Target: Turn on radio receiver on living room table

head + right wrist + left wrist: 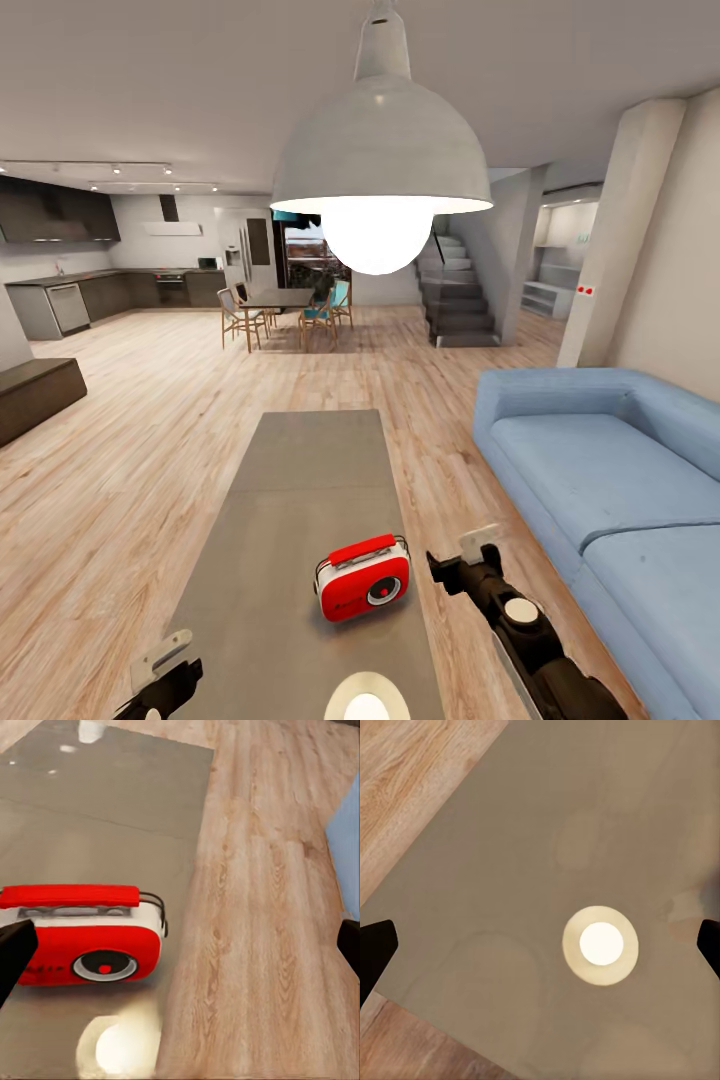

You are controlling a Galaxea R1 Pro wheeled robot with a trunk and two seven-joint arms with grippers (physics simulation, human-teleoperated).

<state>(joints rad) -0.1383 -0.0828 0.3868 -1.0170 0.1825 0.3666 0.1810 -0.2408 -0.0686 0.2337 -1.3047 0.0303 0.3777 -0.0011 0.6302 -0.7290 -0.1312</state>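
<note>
Your right pincer point(462, 560) hangs wide open with nothing held, the radio receiver point(364, 579) just beside it on the table point(300, 470). Push in crooked and you'll likely shove the light radio along that glossy top instead of switching it on.

Bare table point(300, 480) surrounds the radio receiver point(364, 578). You have open floor point(440, 470) on its right. The sofa point(620, 480) bounds that gap.

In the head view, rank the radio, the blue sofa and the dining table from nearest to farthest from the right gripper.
From the right gripper:
1. Radio receiver, just to its left on the grey table.
2. Blue sofa, to its right across a strip of floor.
3. Dining table with chairs, far across the room.
</note>
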